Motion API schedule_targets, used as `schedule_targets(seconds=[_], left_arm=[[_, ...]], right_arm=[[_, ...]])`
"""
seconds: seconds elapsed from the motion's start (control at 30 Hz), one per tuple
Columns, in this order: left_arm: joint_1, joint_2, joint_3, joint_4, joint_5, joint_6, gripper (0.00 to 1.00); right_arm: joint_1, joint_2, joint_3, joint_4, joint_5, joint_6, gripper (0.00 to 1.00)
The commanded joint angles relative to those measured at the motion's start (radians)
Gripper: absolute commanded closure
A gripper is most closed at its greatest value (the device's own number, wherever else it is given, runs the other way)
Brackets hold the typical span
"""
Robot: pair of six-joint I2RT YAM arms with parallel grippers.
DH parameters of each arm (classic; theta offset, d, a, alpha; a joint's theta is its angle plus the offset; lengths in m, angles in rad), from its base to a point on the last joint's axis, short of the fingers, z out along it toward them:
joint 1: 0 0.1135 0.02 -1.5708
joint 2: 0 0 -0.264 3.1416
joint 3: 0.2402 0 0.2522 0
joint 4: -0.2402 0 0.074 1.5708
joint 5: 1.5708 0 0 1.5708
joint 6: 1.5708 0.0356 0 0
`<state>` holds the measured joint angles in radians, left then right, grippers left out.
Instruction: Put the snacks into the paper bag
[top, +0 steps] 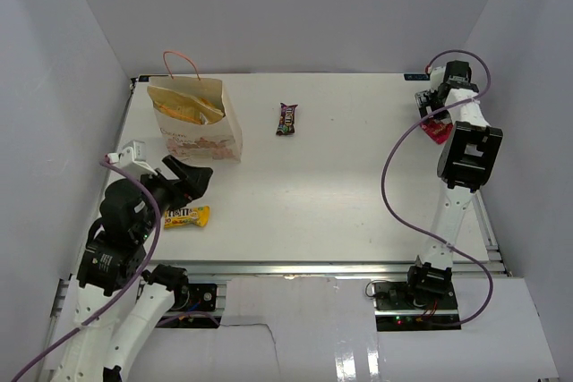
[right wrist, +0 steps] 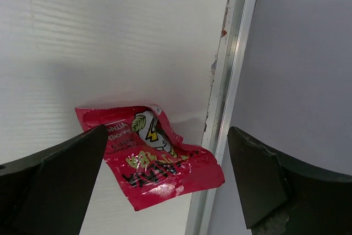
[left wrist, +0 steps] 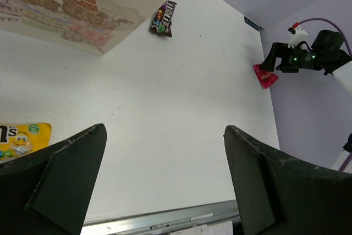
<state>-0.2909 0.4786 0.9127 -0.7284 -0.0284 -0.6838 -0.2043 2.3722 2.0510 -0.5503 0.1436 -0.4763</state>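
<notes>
The right tool (right wrist: 166,136), fingers spread apart, hangs directly over the small red packet (right wrist: 148,155) at the table's (top: 358,194) far right edge, the packet's long axis slanting roughly from finger to finger.

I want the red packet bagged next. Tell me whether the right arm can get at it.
Probably yes. The right hand is open right above the red packet, and nothing lies on the packet. One corner of it reaches the table's edge rail, which may crowd one finger.
</notes>
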Motion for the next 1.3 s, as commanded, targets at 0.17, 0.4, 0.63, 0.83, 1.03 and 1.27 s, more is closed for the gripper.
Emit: schedule_targets(seconds=[0.17, 0.4, 0.63, 0.83, 1.03, 1.27], left_arm=[[0.002, -0.018, -0.041, 0.003, 0.091, -0.072, 0.02], [0.002, -0.024, -0.086, 0.003, 0.111, -0.111, 0.02], [0.002, -0.032, -0.172, 0.0, 0.113, -0.189, 0.02], [0.002, -0.035, -0.25, 0.0, 0.107, -0.261, 0.02], [0.002, -0.026, -0.287, -0.074, 0.032, -0.33, 0.02], [0.002, 0.057, -0.293, -0.209, -0.09, -0.497, 0.02]], right_arm=[[-0.033, 0.068, 0.041, -0.052, -0.189, -0.074, 0.13], [-0.041, 0.009, -0.125, -0.074, -0.357, -0.07, 0.53], [-0.041, -0.185, -0.399, 0.012, -0.464, -0.067, 0.81], [0.012, -0.423, -0.549, 0.009, -0.729, -0.082, 0.92], [0.33, -0.574, -0.533, -0.031, -0.912, -0.119, 0.92], [0.713, -0.496, -0.178, 0.162, -0.658, 0.143, 0.92]])
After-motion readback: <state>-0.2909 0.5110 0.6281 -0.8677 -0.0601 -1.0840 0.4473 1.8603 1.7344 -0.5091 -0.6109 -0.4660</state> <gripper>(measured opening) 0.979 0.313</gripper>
